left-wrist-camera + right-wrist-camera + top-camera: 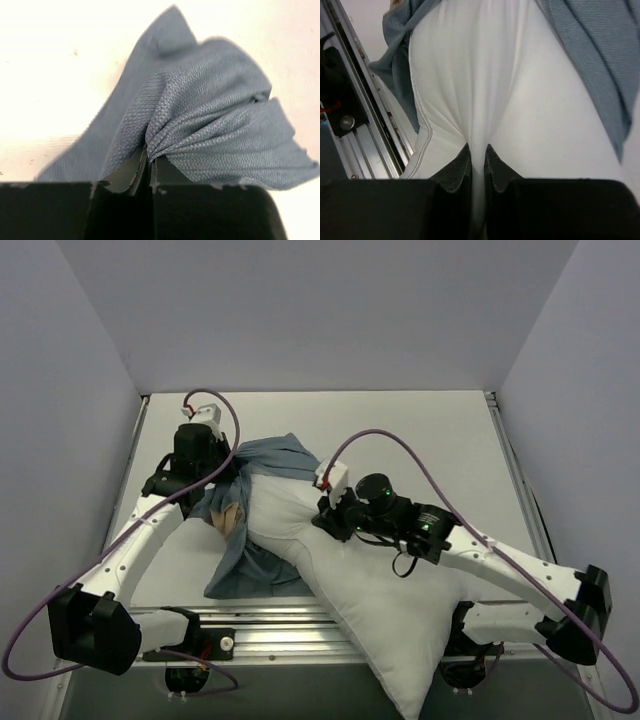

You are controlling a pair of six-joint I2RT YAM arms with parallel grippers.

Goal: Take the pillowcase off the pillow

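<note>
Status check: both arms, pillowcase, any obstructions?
Left gripper shut on pillowcase, fabric bunched in jaws. Right gripper shut on pillow, pinching a fold. Pillow mostly out, far end inside pillowcase. Nothing in the way.

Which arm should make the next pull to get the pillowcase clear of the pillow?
Left, probably. The left end effector is shut on a bunched fold of the pillowcase, so it can draw the cover away. The right end effector pinches the pillow and can anchor it.
</note>
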